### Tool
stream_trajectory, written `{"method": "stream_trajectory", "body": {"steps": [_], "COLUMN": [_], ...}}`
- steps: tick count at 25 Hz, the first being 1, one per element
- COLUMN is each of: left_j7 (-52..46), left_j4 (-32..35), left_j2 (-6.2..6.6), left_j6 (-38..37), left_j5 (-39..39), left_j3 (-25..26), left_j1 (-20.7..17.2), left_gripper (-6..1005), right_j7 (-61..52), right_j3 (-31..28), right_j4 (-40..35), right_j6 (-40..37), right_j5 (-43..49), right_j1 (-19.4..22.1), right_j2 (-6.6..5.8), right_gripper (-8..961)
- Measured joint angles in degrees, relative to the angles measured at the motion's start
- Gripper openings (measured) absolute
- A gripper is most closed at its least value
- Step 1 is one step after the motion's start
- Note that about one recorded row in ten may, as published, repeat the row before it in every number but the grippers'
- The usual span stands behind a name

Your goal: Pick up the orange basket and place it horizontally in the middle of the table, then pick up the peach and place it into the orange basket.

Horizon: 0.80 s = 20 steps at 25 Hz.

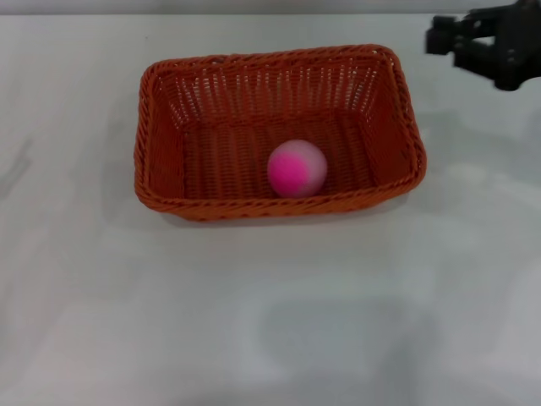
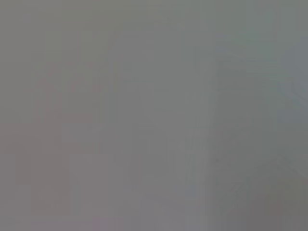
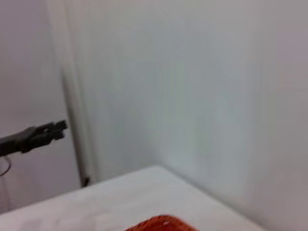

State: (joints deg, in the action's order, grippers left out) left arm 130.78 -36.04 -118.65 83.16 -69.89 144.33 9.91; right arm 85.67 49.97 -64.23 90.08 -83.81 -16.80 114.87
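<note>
The orange basket [image 1: 279, 205] lies lengthwise across the middle of the white table [image 1: 270, 321]. Inside it, on the woven floor toward the front wall, rests the pink peach [image 1: 297, 168]. My right gripper [image 1: 441, 38] hangs at the far right, above and beyond the basket's back right corner, apart from it and holding nothing that shows. A sliver of the basket's rim [image 3: 161, 224] appears in the right wrist view. My left gripper shows at the left edge of the right wrist view; the left wrist view is a blank grey field.
In the right wrist view, pale walls rise behind the table's far corner [image 3: 154, 168], and my dark slender left gripper juts in from one side.
</note>
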Motion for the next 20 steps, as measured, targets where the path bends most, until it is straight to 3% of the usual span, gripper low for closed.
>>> {"method": "stream_trajectory", "body": {"steps": [4,10,20], "left_j7": [0.0,0.0,0.1], "left_j4": [0.0,0.1,0.5], "left_j2": [0.00,-0.08,-0.15], "left_j6": [-1.0,-2.3,-3.5], "left_j5": [0.4,0.6,0.6], "left_j3": [0.0,0.0,1.4], "left_j1": [0.0,0.5,0.2], "left_gripper": [788,788,788], "right_j7": [5.5,18.0,33.7], "right_j3": [-3.9,-15.8,-26.3], "right_j4": [5.1,19.3,32.2], "right_j6": [-0.3,0.9,1.8], "right_j5": [-3.4,-5.8,-6.3], "right_j1": [1.9,2.2,5.5], "right_j2": [-0.06,-0.36,-0.28], "right_gripper": [180,184,196]}}
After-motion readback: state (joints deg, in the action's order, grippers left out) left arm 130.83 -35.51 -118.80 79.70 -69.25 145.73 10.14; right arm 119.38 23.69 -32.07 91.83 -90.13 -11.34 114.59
